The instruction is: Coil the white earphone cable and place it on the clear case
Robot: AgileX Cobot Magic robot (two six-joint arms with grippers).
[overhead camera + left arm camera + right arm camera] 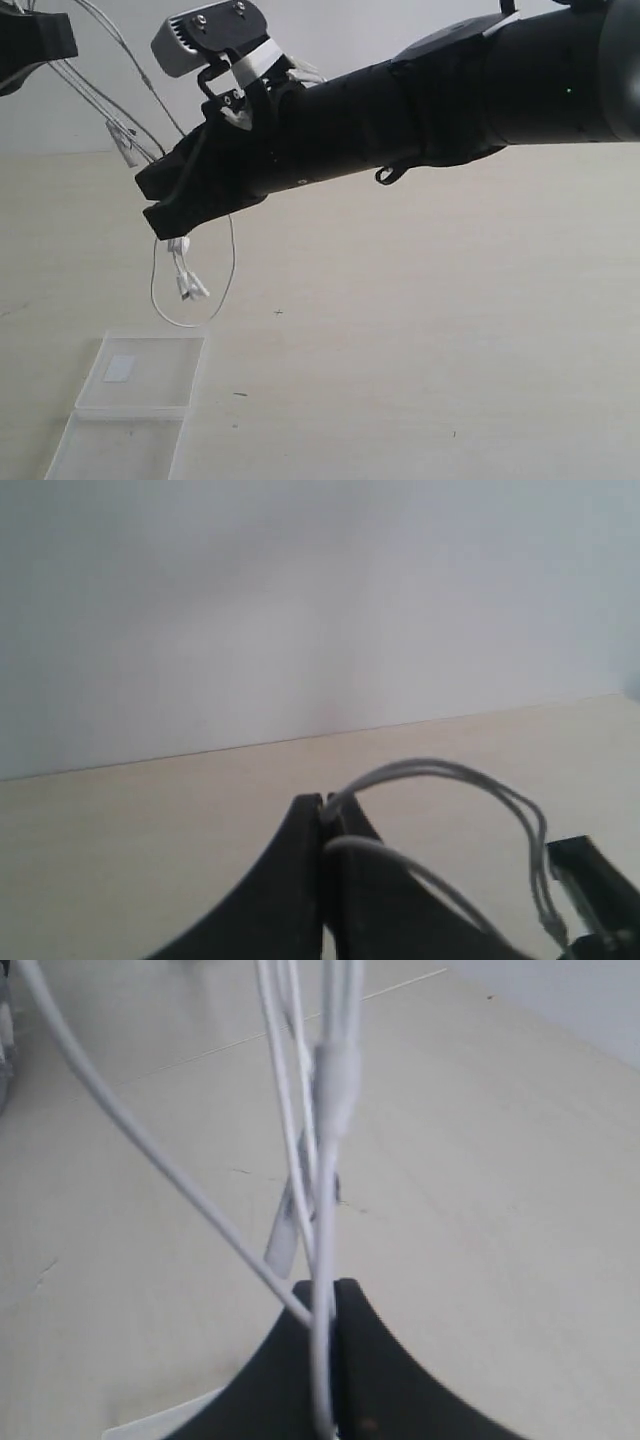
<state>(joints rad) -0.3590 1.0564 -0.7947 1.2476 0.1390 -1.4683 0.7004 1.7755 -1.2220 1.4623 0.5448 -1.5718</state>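
Note:
The white earphone cable runs slack in several strands between my two grippers, both held high above the table. My left gripper at the top left is shut on one end. My right gripper reaches across to the left and is shut on the strands. A loop and the two earbuds hang below it. The clear case lies open on the table under the loop, with a white label on its far half.
The long black right arm spans the upper part of the exterior view, with its wrist camera on top. The beige table extends to the right of the case. A pale wall stands behind.

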